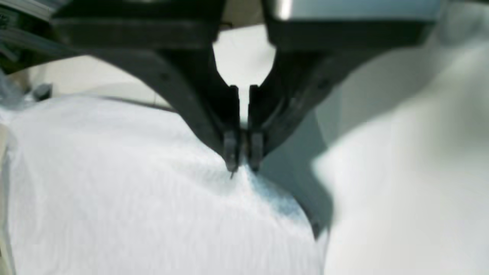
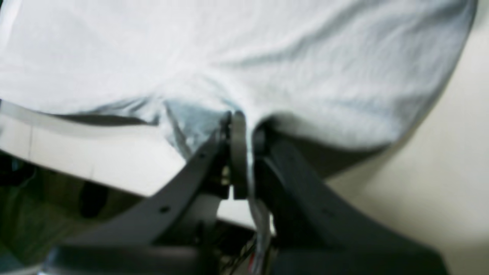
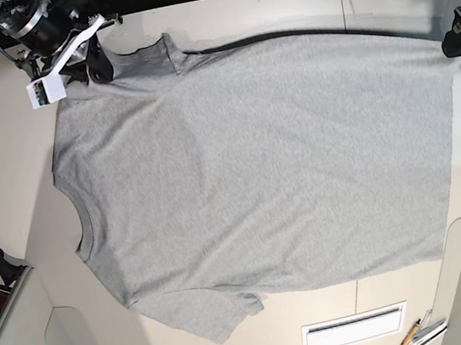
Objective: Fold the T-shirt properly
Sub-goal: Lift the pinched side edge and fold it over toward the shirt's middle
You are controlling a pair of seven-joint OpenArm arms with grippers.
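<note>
Two black fingers of your left gripper [image 1: 243,152] pinch the pale, softly ribbed-looking T-shirt [image 1: 153,198] in the left wrist view; blur hides its weave. In the right wrist view, your right gripper [image 2: 248,160] clamps a bunched, creased fold. Across the base view, the grey fabric lies broad and mostly smooth on the pale tabletop [image 3: 320,323], your left arm cut off by the frame.

The light-grey T-shirt [image 3: 263,159] lies spread, plain side up, across the bench, its upper edge near the bench's far edge.
</note>
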